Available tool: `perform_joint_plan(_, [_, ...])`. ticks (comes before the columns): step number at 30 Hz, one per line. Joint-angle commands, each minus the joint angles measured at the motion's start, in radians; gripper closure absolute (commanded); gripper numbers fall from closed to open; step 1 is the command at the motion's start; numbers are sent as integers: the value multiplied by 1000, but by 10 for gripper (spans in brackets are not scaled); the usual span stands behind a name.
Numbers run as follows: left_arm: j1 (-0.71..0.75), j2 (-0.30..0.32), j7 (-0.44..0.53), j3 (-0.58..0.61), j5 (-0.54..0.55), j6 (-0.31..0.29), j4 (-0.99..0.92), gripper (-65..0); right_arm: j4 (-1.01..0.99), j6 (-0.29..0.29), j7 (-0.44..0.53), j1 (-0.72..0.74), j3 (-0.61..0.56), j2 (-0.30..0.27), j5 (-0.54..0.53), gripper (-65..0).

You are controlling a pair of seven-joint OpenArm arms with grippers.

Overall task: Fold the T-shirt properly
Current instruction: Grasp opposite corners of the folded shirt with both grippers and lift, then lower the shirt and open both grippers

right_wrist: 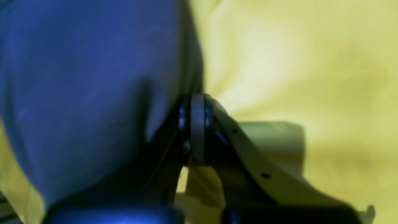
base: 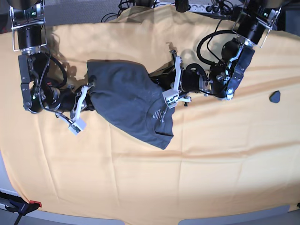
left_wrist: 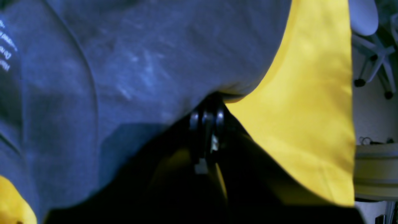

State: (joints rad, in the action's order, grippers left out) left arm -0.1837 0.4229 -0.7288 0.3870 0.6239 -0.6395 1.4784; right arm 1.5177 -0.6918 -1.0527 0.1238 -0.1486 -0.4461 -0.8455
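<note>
A yellow cloth [base: 197, 164] is covering the whole table, lying in soft creases, with a grey floor strip showing along the 6 o'clock edge in the base view. The T-shirt [base: 129, 101] is being held up over the centre of the cloth, bunched, its neck opening pointing toward 5 o'clock. The right gripper [base: 88, 96] is clenching the shirt's edge at its 9 o'clock side; the left gripper [base: 174, 89] is clenching the fabric at its 3 o'clock side. A small dark object [base: 275, 97] is resting on the cloth at 3 o'clock, well apart from the shirt. Cables [base: 140, 4] are trailing along the 12 o'clock edge. In the left wrist view, a white swivel chair [left_wrist: 370, 40] is standing beyond the cloth's edge at 2 o'clock.
</note>
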Motion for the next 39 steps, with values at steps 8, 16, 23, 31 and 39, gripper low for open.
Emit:
perform_joint_plan(8, [-146,26,-119,-19,-172,143,-13,0,188,26,0,-111,26,-19,-15,0])
perform_joint_plan(16, [-256,27,-104,-19,-171,143,-12,0,449,97,-51,-269,92,-19,-14,0])
perform_joint_plan(23, [-301,103,-205,-23,-26,136,43,0,531,221,97,-344,196,-19,203,0])
perform_joint_plan(31, [-197,259,-345,-42,183,198,122,0,459,166,179,-272,259,-16,190,0])
perform_joint_plan(39, [-32,166,-229,-42,-150,467,120,0,111,81,190,-120,121,-6,192,0])
